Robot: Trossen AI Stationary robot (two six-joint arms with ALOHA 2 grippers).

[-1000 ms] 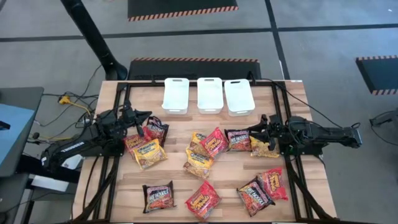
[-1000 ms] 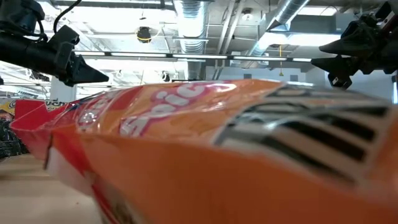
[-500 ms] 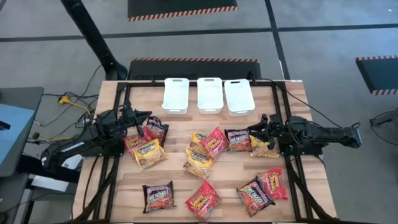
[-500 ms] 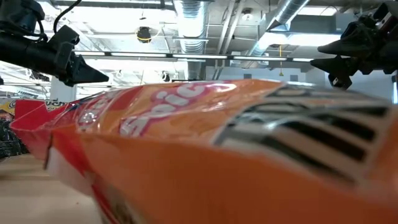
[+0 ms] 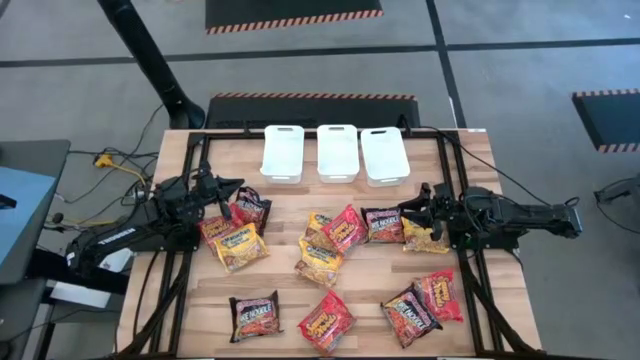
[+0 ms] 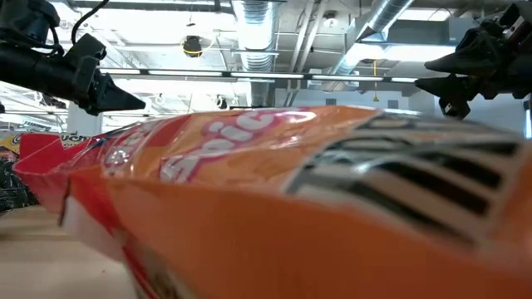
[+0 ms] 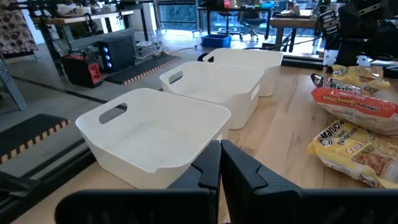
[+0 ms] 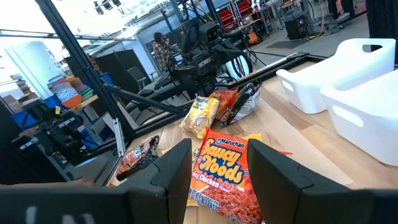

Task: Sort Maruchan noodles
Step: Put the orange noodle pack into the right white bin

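Observation:
Several Maruchan noodles packets lie flat and scattered on the wooden table [image 5: 280, 290]: yellow ones [image 5: 240, 247], red ones [image 5: 345, 228] and dark ones [image 5: 254, 315]. My left gripper [image 5: 238, 186] hangs shut above the table's left side, over a dark packet [image 5: 251, 207], pointing level toward the bins; its wrist view shows the shut fingers [image 7: 221, 163]. My right gripper [image 5: 405, 212] hangs open above the right side, beside a dark packet [image 5: 382, 224] and a yellow one [image 5: 425, 236]. A red packet [image 8: 219, 171] lies on the table beyond its open fingers. Neither gripper touches anything.
Three white bins [image 5: 282, 153] [image 5: 337, 152] [image 5: 384, 156] stand side by side at the table's far edge, all without packets inside. A dark frame [image 5: 195, 170] runs along the table's sides. In the low view one orange-red packet [image 6: 266, 191] fills the foreground.

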